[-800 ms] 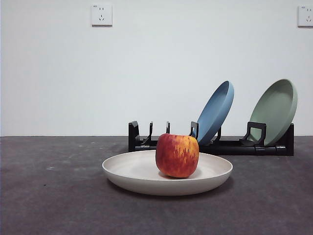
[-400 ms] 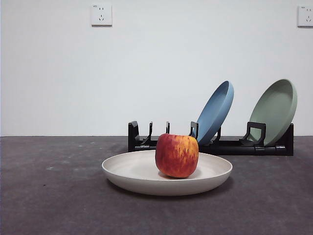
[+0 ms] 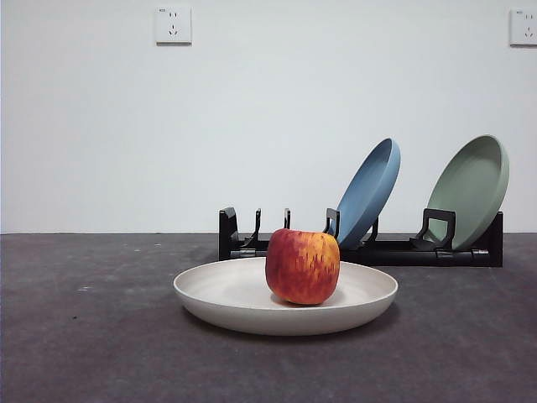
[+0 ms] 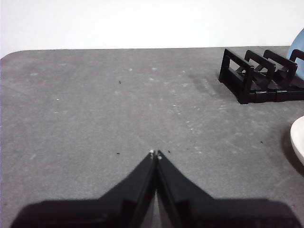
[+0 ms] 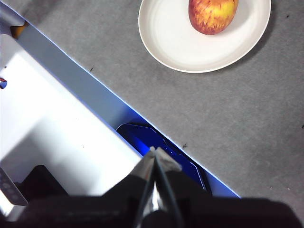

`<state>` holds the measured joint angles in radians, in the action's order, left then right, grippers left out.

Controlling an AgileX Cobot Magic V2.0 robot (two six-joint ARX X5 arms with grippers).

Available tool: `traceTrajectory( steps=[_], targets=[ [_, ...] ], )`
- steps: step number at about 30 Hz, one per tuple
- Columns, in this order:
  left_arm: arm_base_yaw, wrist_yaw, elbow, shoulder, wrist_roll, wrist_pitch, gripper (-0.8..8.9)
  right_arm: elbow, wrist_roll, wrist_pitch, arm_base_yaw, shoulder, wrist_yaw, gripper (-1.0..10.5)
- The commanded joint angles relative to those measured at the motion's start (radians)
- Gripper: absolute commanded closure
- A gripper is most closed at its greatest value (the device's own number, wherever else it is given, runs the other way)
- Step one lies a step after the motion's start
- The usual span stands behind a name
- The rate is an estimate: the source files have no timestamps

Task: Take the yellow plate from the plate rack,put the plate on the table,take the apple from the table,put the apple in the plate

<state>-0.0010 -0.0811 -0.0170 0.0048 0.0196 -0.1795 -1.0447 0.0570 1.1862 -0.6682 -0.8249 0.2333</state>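
Note:
The yellow plate [image 3: 243, 294], cream and shallow, lies flat on the dark grey table [image 3: 84, 336] in front of the plate rack [image 3: 386, 250]. The red apple [image 3: 303, 266] with yellow streaks sits in the plate. The plate [image 5: 190, 42] and the apple [image 5: 213, 14] also show in the right wrist view. My left gripper [image 4: 156, 154] is shut and empty, low over bare table, with the rack's end [image 4: 259, 76] and the plate's rim [image 4: 298, 142] off to one side. My right gripper [image 5: 153, 151] is shut and empty, pulled back over the table's edge, away from the plate.
A blue plate [image 3: 367, 193] and a sage-green plate [image 3: 471, 189] lean in the rack's right slots. A white wall with two sockets stands behind. In the right wrist view a white and blue surface [image 5: 57, 137] lies beyond the table's edge.

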Motion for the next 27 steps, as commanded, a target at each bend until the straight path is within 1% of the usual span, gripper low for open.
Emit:
traceTrajectory(
  steps=[1, 16, 17, 19, 22, 25, 27],
  targets=[
    [0.003, 0.001, 0.014, -0.003, 0.007, 0.001, 8.17, 0.008, 0.009, -0.002, -0.002, 0.002, 0.0, 9.5],
    [0.003, 0.001, 0.014, -0.003, 0.006, 0.001, 8.17, 0.008, 0.001, -0.002, 0.004, 0.004, -0.003, 9.5],
    [0.003, 0.001, 0.014, -0.003, 0.006, 0.001, 8.17, 0.008, -0.039, -0.003, 0.021, 0.016, -0.016, 9.5],
    [0.003, 0.001, 0.014, -0.003, 0.006, 0.001, 8.17, 0.008, -0.082, -0.022, 0.066, 0.042, -0.024, 9.5],
    [0.003, 0.001, 0.014, -0.003, 0.006, 0.002, 8.17, 0.011, -0.092, -0.138, 0.177, 0.096, -0.011, 9.5],
    [0.003, 0.001, 0.014, -0.003, 0.006, 0.002, 8.17, 0.04, -0.102, -0.28, 0.333, 0.169, 0.072, 9.5],
    [0.003, 0.001, 0.014, -0.003, 0.006, 0.002, 8.17, 0.094, -0.109, -0.395, 0.436, 0.231, 0.108, 9.5]
  ],
)
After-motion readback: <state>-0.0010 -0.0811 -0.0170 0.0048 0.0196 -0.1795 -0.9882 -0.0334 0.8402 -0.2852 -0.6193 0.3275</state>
